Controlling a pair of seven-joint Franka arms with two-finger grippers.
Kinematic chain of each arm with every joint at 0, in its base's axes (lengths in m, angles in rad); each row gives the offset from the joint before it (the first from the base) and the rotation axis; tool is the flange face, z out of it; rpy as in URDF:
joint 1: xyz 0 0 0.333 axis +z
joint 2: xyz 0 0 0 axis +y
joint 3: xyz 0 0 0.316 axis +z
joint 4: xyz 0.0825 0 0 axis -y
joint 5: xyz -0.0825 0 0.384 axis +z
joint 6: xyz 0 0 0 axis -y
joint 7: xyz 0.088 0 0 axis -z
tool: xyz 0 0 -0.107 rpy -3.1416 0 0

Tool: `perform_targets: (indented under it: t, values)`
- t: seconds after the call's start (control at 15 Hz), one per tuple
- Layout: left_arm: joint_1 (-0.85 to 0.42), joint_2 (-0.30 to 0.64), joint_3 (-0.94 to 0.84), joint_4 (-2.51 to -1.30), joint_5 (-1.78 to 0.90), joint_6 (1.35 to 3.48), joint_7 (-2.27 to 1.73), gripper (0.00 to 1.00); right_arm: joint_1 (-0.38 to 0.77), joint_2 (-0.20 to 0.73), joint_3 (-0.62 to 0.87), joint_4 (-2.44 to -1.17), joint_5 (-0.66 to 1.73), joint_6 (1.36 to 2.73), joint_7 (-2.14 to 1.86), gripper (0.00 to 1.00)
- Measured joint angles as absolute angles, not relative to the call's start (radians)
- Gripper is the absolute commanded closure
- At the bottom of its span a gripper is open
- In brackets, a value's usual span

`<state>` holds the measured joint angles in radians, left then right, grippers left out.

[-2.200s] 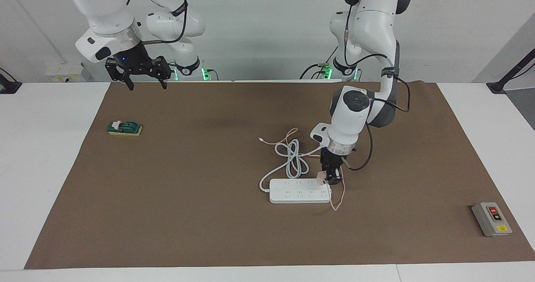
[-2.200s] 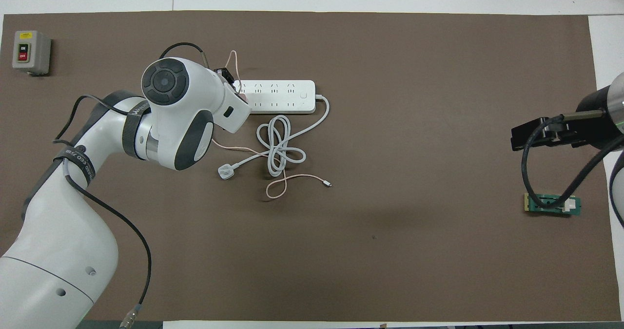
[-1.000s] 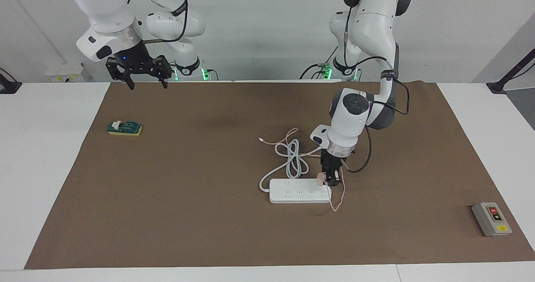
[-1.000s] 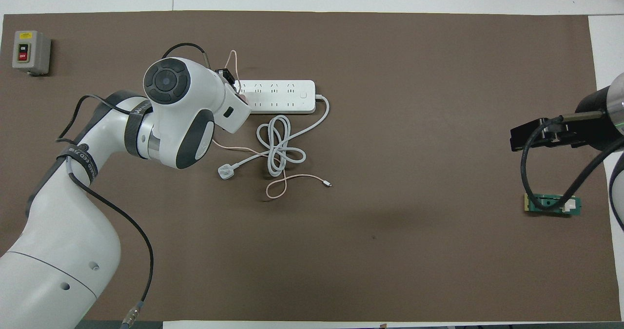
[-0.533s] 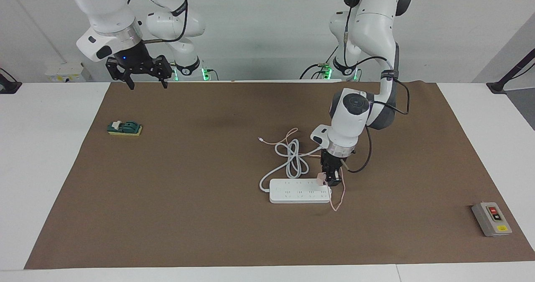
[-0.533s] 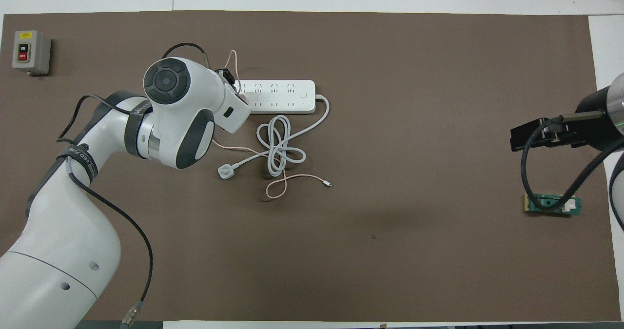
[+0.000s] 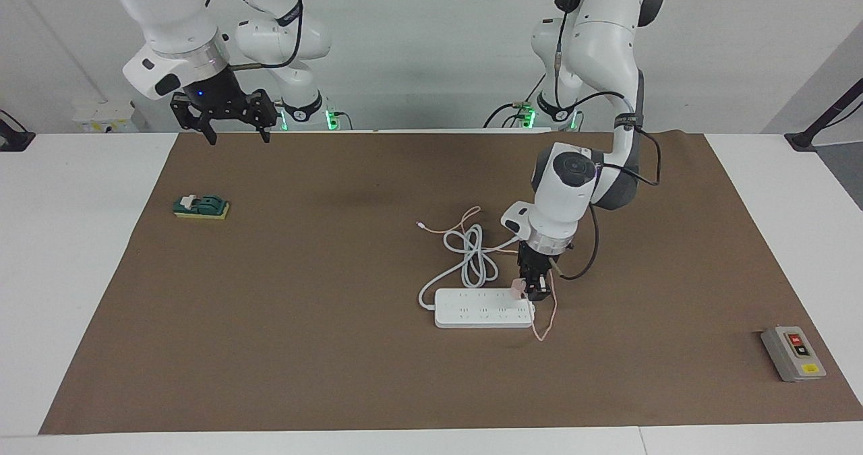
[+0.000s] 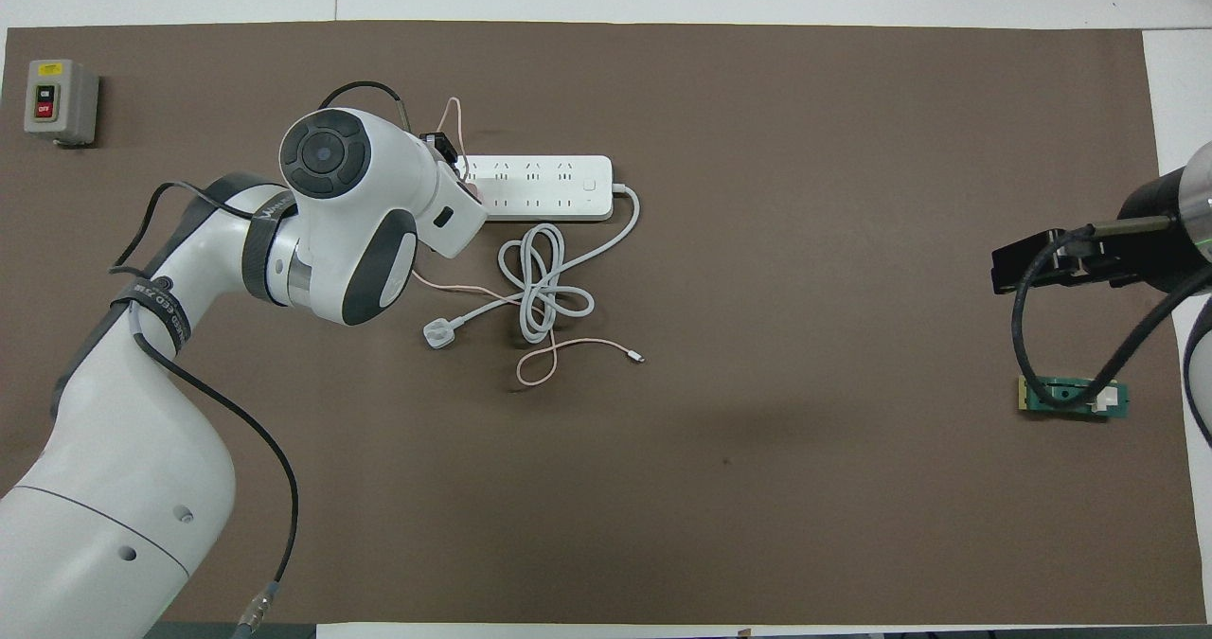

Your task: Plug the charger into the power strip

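Barely any motion since the earlier frames: my left gripper (image 7: 534, 293) hasn't shifted sideways and sits at the same height, charger (image 7: 518, 286) still at the strip's end toward the left arm. Reads as fine alignment or a stall, not an insertion

Left jaws are clamped on the charger, which sits against the top face of the power strip (image 7: 483, 308) at its last sockets. Can't tell from here whether the prongs are in a socket or just resting on the face. From overhead the wrist hides the contact

Pink cable (image 7: 543, 320) loops off the strip end onto the brown mat (image 7: 303, 307) and trails toward the robots past the strip's coiled white cord (image 7: 472, 256)

Right gripper (image 7: 224, 119) waits high over the mat's edge by its base, jaws wide open, empty

My call: the seat isn't confirmed. Next I'd push straight down, and watch for the light strip sliding or tipping on the surface
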<state>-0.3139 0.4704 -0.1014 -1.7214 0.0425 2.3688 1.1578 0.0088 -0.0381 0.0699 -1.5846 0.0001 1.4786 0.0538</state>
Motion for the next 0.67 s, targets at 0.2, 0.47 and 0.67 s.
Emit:
perform_targets:
  t: [0.2,0.47,0.67]
  values:
    - [-0.314,0.491,-0.103,-1.682,0.043,2.322,1.167,1.0,0.007,-0.038,0.069,-1.585,0.0,1.479,0.054,0.0]
    - [-0.314,0.52,-0.104,-1.621,0.043,2.251,1.172,1.0,0.007,-0.038,0.069,-1.585,0.0,1.479,0.054,0.0]
    - [-0.313,0.54,-0.106,-1.585,0.04,2.214,1.225,1.0,0.007,-0.038,0.069,-1.585,0.0,1.479,0.054,0.0]
